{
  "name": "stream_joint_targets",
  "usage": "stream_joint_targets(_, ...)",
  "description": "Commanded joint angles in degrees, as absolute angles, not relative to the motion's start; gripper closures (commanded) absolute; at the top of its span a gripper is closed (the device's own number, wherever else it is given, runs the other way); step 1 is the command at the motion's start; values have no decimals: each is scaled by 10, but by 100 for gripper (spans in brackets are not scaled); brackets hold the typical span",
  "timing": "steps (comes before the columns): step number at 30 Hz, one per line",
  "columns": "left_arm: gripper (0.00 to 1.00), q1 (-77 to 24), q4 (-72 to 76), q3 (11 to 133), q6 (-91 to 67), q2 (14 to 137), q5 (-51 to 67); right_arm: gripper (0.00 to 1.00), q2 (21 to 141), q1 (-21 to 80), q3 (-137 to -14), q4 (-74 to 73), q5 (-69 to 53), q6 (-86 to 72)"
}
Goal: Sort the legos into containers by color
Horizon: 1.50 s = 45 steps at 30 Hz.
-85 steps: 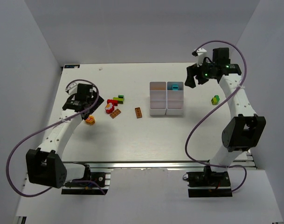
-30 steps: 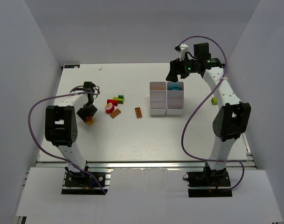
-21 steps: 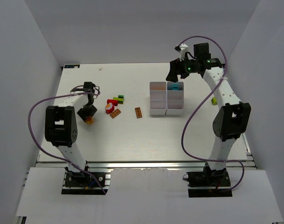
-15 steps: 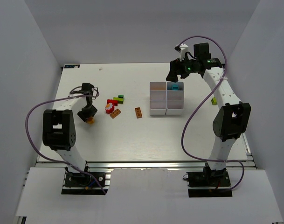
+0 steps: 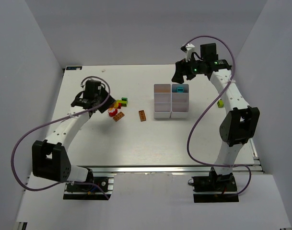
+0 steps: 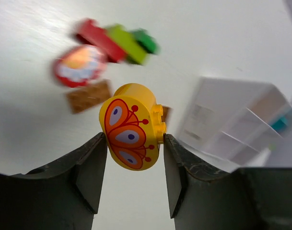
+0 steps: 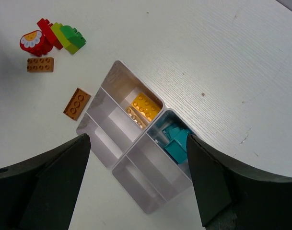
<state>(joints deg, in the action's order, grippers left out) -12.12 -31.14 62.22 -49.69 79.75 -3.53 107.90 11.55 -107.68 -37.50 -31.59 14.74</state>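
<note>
We were mid-carry, looks like: left gripper [image 6: 134, 143] pinching a yellow rounded butterfly-print lego [image 6: 131, 125]; right gripper [image 7: 137, 140] spread over the white six-compartment plastic tray [image 7: 107, 139]; next we needed its compartment, probably.

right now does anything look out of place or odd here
One lime lego lies alone right of the tray, far from the loose pile. Nothing looks spilled or damaged.

White table [image 5: 136, 139] open between red-green plastic brick cluster [image 5: 117, 107] and white six-compartment plastic tray [image 5: 171, 102], only brown flat brick [image 5: 142, 115] there. Right gripper [image 5: 181, 78] overhangs tray's far end.
</note>
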Motion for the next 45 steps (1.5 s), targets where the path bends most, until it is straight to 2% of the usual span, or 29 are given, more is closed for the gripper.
stream_joint_targets(1,100,-171,-203,615,-531,770,78,14,1044,115,-1072,-356,-307,156)
stream_joint_targets(9,100,-257,-71,661,-564,800,87,14,1018,113,-1057,-342,-283,157)
stream_joint_targets(13,100,-294,-34,699,-542,870,53,14,1011,105,-1056,-340,-282,156)
stream_joint_targets(20,100,-356,-82,837,-446,999,-86,13,994,91,-1042,-338,-282,156)
stream_joint_targets(29,100,-410,-98,937,-327,1077,-252,13,989,73,-1034,-335,-287,153)
stream_joint_targets(45,100,-434,-112,1019,-261,1184,-313,13,997,65,-1039,-336,-293,151)
